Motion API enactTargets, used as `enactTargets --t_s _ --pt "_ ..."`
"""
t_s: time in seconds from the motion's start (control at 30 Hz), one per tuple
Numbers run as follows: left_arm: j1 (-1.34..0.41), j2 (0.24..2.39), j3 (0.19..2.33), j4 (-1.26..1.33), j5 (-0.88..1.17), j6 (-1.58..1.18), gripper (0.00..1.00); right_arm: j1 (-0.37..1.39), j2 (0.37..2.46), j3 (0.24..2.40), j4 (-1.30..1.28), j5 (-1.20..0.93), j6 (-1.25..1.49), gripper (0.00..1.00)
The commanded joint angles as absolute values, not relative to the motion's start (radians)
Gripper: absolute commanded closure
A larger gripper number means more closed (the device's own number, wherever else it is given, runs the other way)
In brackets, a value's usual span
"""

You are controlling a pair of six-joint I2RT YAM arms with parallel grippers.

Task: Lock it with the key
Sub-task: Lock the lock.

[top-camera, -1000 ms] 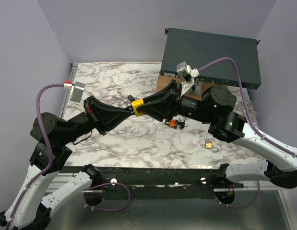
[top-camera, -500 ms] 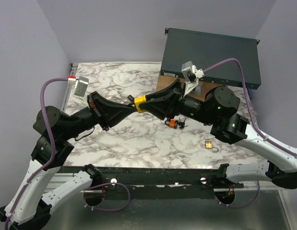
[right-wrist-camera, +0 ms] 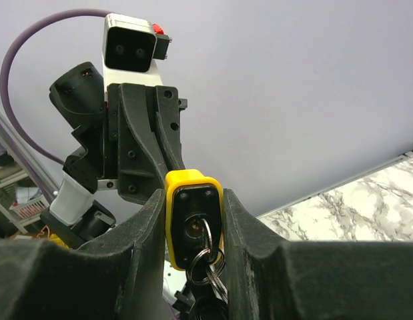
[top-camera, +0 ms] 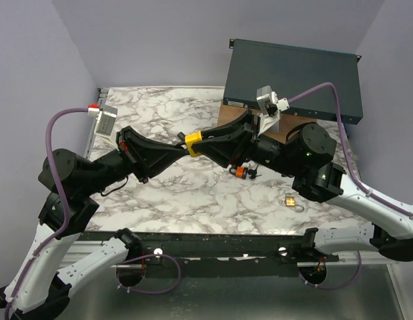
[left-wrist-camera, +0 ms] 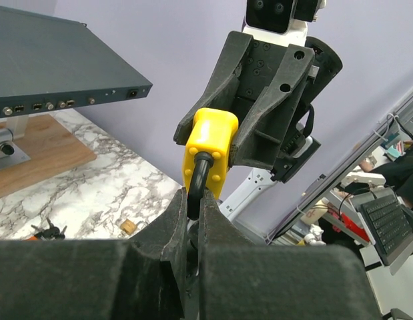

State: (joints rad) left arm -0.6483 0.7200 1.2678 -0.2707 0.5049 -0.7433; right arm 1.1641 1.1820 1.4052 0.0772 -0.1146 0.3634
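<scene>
A yellow padlock [top-camera: 194,144] hangs in the air above the marble table [top-camera: 159,107], held between both grippers. My left gripper [top-camera: 185,149] is shut on its black shackle [left-wrist-camera: 196,181]; the yellow body [left-wrist-camera: 209,147] sticks out beyond the fingers. My right gripper [top-camera: 207,143] is shut on the yellow body [right-wrist-camera: 193,223] from the other side. In the right wrist view a key [right-wrist-camera: 205,233] sits in the keyhole, with key rings hanging below it.
An orange padlock with keys [top-camera: 241,171] lies on the table under the grippers. A small brass padlock [top-camera: 291,199] lies to the front right. A dark flat box [top-camera: 293,80] rests on a wooden board [top-camera: 227,115] at the back right.
The padlock stays held between both grippers and has shifted slightly up. The right wrist has swung a little to the right, and the left arm has shifted slightly.
</scene>
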Motion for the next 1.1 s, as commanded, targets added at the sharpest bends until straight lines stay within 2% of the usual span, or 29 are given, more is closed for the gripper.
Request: enactTargets --t_s 0.0,0.03,0.07,0.17,0.57,0.73,0.87,0.97,1.07 --pt "-0.704 0.787 1.246 -0.186 0.593 -0.74 1.0 1.233 1.3 1.326 -0.087 -0.174 0.357 0.99" --pt "-0.704 0.771 1.233 -0.182 0.572 -0.73 1.0 1.232 1.291 1.329 -0.089 -0.165 0.349 0.97" --pt "-0.703 0.754 1.224 -0.18 0.559 -0.722 1.0 1.232 1.278 1.333 -0.092 -0.161 0.343 0.86" --pt "-0.704 0.712 1.205 -0.178 0.532 -0.693 1.0 1.232 1.245 1.341 -0.095 -0.15 0.324 0.65" --pt "-0.704 0.651 1.221 -0.231 0.454 -0.678 1.0 1.232 1.176 1.34 -0.097 -0.118 0.282 0.26" --pt "-0.703 0.637 1.231 -0.267 0.417 -0.664 1.0 1.232 1.115 1.313 -0.088 -0.127 0.254 0.13" --pt "-0.703 0.638 1.265 -0.298 0.421 -0.646 1.0 1.232 1.035 1.276 -0.096 -0.11 0.216 0.08" --pt "-0.704 0.641 1.299 -0.324 0.452 -0.625 1.0 1.232 0.966 1.255 -0.105 -0.139 0.191 0.07" --pt "-0.703 0.639 1.316 -0.328 0.49 -0.617 1.0 1.233 0.938 1.27 -0.137 -0.197 0.177 0.11"
